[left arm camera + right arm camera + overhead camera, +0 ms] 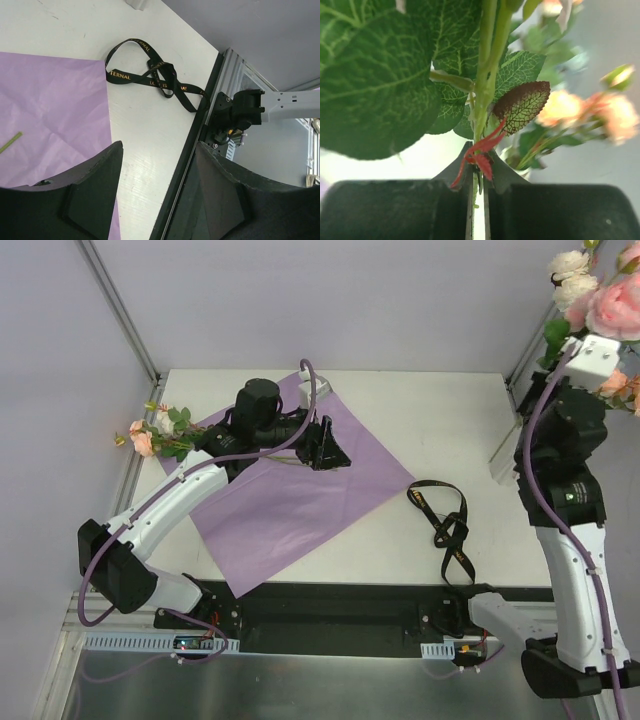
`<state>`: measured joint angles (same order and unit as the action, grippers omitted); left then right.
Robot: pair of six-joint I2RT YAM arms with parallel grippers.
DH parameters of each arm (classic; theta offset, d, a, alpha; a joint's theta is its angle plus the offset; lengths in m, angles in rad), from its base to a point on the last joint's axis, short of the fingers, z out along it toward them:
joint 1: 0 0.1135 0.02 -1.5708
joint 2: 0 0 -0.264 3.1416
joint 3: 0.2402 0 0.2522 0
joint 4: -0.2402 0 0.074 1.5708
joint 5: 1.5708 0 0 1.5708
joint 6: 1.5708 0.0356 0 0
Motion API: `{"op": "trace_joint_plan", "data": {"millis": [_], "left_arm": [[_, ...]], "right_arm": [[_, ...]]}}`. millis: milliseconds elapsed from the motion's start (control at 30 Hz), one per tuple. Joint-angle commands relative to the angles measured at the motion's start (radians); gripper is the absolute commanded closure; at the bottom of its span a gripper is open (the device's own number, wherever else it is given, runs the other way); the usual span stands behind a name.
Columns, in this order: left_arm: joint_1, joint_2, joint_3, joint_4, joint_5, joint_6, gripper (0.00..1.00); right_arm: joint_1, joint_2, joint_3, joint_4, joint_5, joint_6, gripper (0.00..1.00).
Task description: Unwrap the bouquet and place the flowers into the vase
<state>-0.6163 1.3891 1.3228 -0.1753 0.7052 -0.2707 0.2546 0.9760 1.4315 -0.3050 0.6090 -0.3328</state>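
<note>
Lying nearest the arm bases, just off the right corner of the purple paper sheet [290, 495], the black ribbon [445, 525] sits in a loose tangle on the white table [420, 410]. The sheet is spread flat. Over its far half hangs the left gripper [157, 165], jaws standing apart with nothing between them; a bare green stem [11, 142] lies on the paper beside it. Past the sheet's far left corner, a smaller sprig [155, 430] of peach and white blooms rests at the table edge. Well right of the sheet and raised high, the right gripper [477, 172] is clamped tight on a stem of the flowers [605, 300], a pink and cream bunch.
</note>
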Motion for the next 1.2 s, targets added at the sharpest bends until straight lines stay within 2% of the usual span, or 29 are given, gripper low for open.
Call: {"op": "trace_joint_plan", "data": {"millis": [0, 133, 200, 367, 800, 1167], "left_arm": [[-0.008, -0.032, -0.002, -0.001, -0.004, 0.011, 0.41], [-0.008, -0.038, -0.004, -0.001, -0.012, 0.018, 0.41], [-0.008, -0.041, -0.005, -0.003, -0.016, 0.019, 0.41], [-0.007, -0.030, -0.002, -0.001, -0.001, 0.014, 0.38], [-0.007, -0.013, -0.002, -0.003, 0.007, 0.011, 0.36], [-0.007, -0.010, -0.002, -0.003, 0.011, 0.014, 0.36]], "right_arm": [[-0.112, 0.035, 0.075, 0.248, 0.038, -0.189, 0.99], [-0.201, 0.136, 0.171, 0.300, 0.009, -0.216, 0.99], [-0.216, 0.180, 0.188, 0.362, -0.003, -0.245, 0.99], [-0.252, 0.262, 0.267, 0.371, -0.017, -0.264, 0.99], [-0.336, 0.319, 0.218, 0.403, -0.049, -0.216, 0.99], [-0.360, 0.314, 0.093, 0.429, -0.068, -0.124, 0.99]]}}
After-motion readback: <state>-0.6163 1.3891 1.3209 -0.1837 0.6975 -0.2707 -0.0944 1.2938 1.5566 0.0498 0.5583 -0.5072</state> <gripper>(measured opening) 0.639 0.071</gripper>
